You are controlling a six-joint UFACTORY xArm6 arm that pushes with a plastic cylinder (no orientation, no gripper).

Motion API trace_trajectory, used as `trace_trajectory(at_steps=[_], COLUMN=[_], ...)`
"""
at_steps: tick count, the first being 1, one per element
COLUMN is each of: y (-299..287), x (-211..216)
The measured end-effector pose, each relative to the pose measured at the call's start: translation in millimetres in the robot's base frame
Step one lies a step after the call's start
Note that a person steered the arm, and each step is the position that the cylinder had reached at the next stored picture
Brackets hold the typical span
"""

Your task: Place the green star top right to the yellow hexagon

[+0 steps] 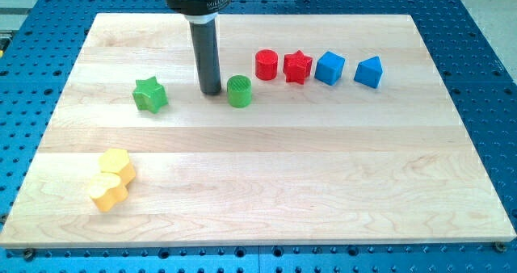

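Observation:
The green star point(150, 94) lies on the wooden board point(266, 184) at the view's upper left. The yellow hexagon point(118, 165) lies at the view's lower left, well below the star, touching a second yellow block point(107, 193) of heart shape under it. My tip point(212, 91) stands between the green star and a green cylinder point(239, 91). It is close to the cylinder's left side and about a block's width to the right of the star, touching neither as far as I can tell.
A row of blocks lies at the view's upper right: a red cylinder point(266, 64), a red star point(297, 67), a blue cube-like block point(329, 68) and a blue triangular block point(369, 72). The board rests on a blue perforated table point(485, 55).

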State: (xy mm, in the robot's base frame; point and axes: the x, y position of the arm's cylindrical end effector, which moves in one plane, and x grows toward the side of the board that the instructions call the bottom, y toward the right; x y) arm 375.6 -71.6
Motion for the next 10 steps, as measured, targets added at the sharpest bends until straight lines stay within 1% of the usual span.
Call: trace_trajectory(at_steps=[1,2,3,4,5,6,8,10], y=[21,43,41,18,-46,-114,-131,-67], x=[-8,0,9,12,-23,-27,9,22])
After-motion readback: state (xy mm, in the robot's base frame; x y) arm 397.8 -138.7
